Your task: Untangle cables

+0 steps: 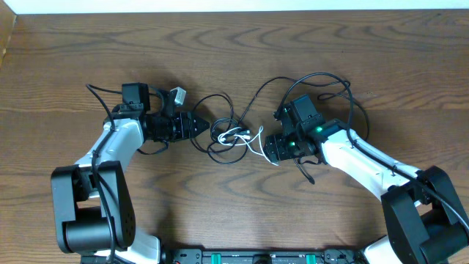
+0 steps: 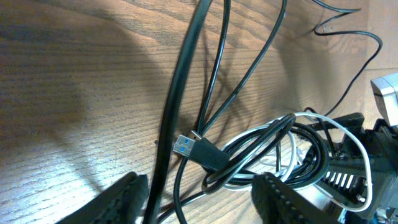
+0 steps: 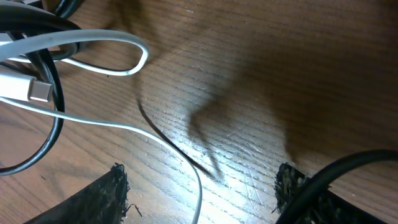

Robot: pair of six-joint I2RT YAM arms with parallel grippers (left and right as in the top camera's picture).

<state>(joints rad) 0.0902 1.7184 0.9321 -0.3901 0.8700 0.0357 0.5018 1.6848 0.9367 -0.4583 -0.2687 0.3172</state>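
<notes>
The cables lie knotted in a small tangle (image 1: 229, 136) at the table's middle: thin black cords coiled with a white cord (image 1: 256, 147). Black loops run back to the right (image 1: 322, 76). My left gripper (image 1: 206, 126) points right at the tangle and is open. In the left wrist view its fingers (image 2: 283, 199) stand wide apart, with black cords (image 2: 180, 186) running loose between them and a blue-tipped USB plug (image 2: 185, 146) just ahead. My right gripper (image 1: 266, 147) faces left, open. The white cord (image 3: 198, 186) passes between its fingers (image 3: 106, 199), and a white plug (image 3: 37, 91) lies ahead of them.
A thick black cable (image 3: 348, 174) wired to the right arm crosses its right finger. The left arm's own cable (image 1: 99, 95) arcs behind it. Both arm bases (image 1: 95, 213) stand at the near edge. The table's far edge (image 1: 234, 12) runs along the top.
</notes>
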